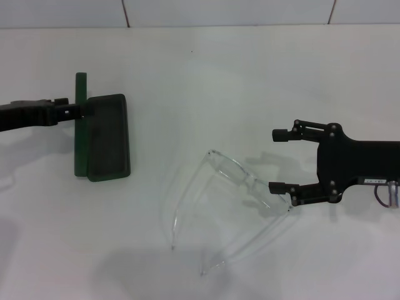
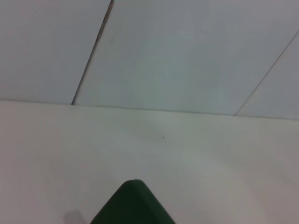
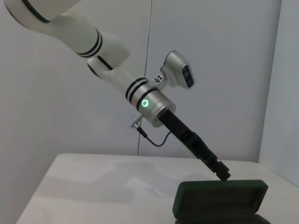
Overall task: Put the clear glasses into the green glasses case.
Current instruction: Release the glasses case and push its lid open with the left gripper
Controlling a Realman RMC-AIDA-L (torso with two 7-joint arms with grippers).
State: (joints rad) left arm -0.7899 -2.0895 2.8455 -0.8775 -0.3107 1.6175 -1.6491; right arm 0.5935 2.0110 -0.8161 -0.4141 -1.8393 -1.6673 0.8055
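Glasses (image 1: pixel 228 209) lie mid-table, arms unfolded, well right of open case (image 1: pixel 106 137). Right gripper (image 1: pixel 282 160) fingers spread, lower one at lens end. Left gripper (image 1: pixel 80 111) on raised lid; fingers unclear. Likely light, slick, springy: grip lens frame, not arms.

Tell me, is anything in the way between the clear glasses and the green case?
Nothing visible. Only bare table lies between the clear glasses and the open green glasses case. The left gripper is at the case's lid; the open right gripper sits beside the glasses.
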